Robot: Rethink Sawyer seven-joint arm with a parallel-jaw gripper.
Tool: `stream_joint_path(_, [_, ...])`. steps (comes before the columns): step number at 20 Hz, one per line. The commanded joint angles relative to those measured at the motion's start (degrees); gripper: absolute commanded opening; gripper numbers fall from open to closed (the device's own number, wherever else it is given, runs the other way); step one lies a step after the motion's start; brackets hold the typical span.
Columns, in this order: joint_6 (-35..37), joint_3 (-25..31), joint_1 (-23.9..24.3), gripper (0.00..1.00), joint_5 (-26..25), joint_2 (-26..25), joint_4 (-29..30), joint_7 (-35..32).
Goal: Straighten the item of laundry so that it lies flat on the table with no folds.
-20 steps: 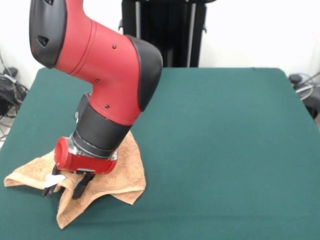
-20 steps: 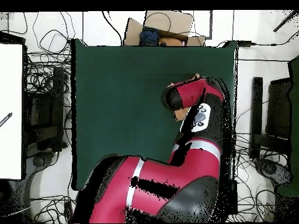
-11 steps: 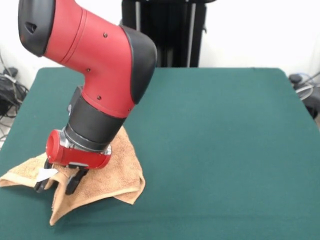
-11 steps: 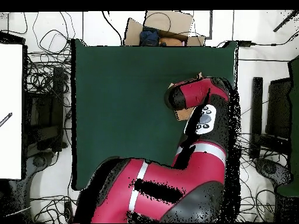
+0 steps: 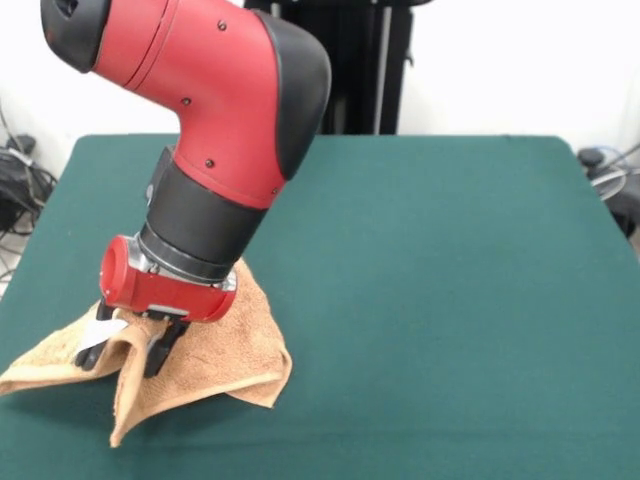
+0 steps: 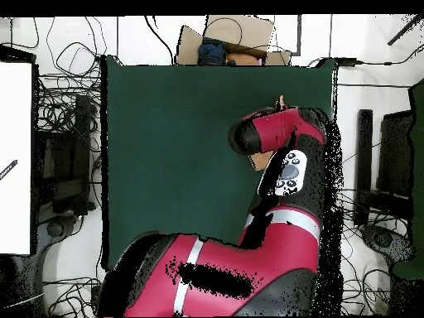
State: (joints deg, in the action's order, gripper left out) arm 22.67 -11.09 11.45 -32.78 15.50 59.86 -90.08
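The item of laundry [image 5: 215,355], an orange-tan terry towel, lies rumpled at the near left of the green table [image 5: 450,300]. My gripper [image 5: 122,352] points down over its left half, open around a raised fold of the cloth that tents up between the black fingers [image 5: 157,352]. A white tag [image 5: 100,335] shows beside the left finger. The towel's left corner droops toward the table edge. In the overhead view the red arm [image 6: 277,132] hides the gripper, and only scraps of the towel [image 6: 264,161] peek out beside it on the table [image 6: 166,149].
A black stand [image 5: 330,60] rises behind the table's far edge. Cables [image 5: 15,180] lie off the left side. From overhead, a cardboard box [image 6: 232,37] sits past one table edge and a white panel [image 6: 15,157] stands to the left among wires.
The gripper has risen a little with the fold in it, so the towel tents higher. The arm's upper part has risen too.
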Motion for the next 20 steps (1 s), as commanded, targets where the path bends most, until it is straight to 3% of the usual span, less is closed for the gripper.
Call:
stream_joint_path(1, [4.67,6.74,-0.63,1.00,2.82,0.44,6.60,-2.02])
stream_joint_path(20, [5.42,6.44,-0.59,1.00,3.09,0.49,6.48,-0.83])
